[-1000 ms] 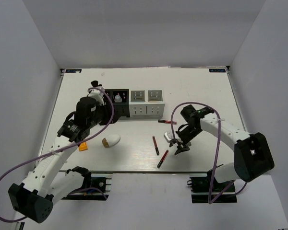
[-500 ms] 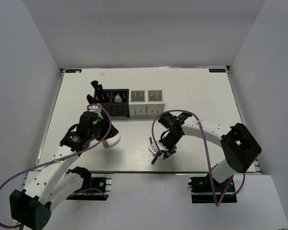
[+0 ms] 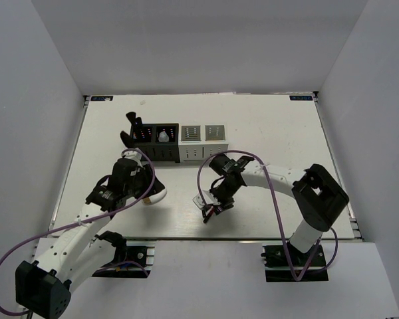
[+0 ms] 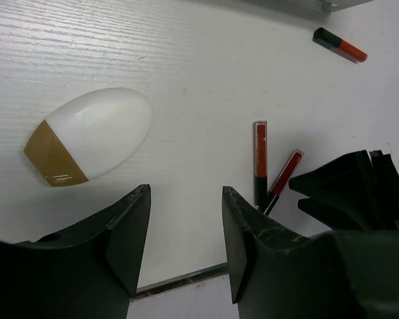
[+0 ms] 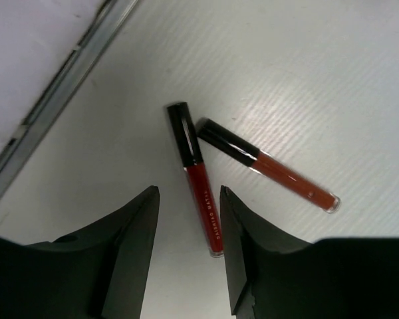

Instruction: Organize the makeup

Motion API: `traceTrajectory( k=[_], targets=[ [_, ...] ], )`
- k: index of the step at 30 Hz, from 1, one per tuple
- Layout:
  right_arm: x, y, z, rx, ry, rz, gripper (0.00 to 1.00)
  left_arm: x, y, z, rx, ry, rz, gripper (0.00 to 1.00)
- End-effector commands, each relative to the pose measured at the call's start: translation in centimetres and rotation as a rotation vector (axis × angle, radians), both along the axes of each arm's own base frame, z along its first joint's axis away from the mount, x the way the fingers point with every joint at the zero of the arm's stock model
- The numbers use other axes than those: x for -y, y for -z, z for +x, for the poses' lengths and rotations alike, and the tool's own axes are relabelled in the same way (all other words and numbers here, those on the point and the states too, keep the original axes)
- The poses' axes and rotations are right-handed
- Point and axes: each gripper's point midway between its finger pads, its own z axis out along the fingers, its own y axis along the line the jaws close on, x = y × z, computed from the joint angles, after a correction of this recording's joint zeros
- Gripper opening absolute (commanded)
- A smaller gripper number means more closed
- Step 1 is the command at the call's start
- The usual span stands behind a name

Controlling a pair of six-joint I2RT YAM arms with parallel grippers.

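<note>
Left jaws: parted and empty, well above the desk (image 4: 186, 53), just beside the sponge and not touching it.
Right jaws: parted and empty, hanging over two gloss tubes near the desk's front edge.
Sponge: egg-shaped makeup sponge (image 4: 93, 136), white with a tan end, lying on its side. I judge it light, soft and springy. I would pinch it gently across the fat middle so it does not squirt out.
Gloss tubes: two red-and-black lip gloss tubes (image 5: 198, 179) (image 5: 266, 165) lie in a V with their caps close together. A third tube (image 4: 339, 45) lies well apart. They are probably light, stiff and slick, and apt to roll, so I would take one at a time, mid-barrel.
Surface: flat white desk, finely ridged.
Room: white walls around, with a black organizer (image 3: 153, 143) and a white organizer (image 3: 203, 141) side by side at the back.
</note>
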Motion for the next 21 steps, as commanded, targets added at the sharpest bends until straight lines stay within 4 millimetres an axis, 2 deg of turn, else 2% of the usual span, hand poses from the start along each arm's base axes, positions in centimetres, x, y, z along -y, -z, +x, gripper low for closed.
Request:
traceTrajectory(
  k=[1, 5, 17, 20, 21],
  targets=[
    [-2.1, -0.8, 1.7, 0.047, 0.021, 0.031, 0.48, 0.3, -0.3, 0.0, 0.019, 0.008, -0.024, 0.57],
    [-2.9, -0.6, 2.2, 0.050, 0.019, 0.029, 0.48, 0.3, -0.2, 0.0, 0.017, 0.006, -0.021, 0.57],
    [-3.3, 1.8, 1.3, 0.039, -0.042, -0.051, 0.47, 0.7, 0.3, 0.1, 0.008, 0.023, -0.028, 0.58],
    [-3.5, 2.4, 1.6, 0.038, -0.028, -0.074, 0.45, 0.7, 0.7, 0.0, -0.001, 0.025, -0.029, 0.58],
    [-3.8, 2.4, 1.8, 0.043, -0.025, -0.077, 0.41, 0.8, 1.0, -0.1, -0.009, 0.029, -0.028, 0.58]
  ],
)
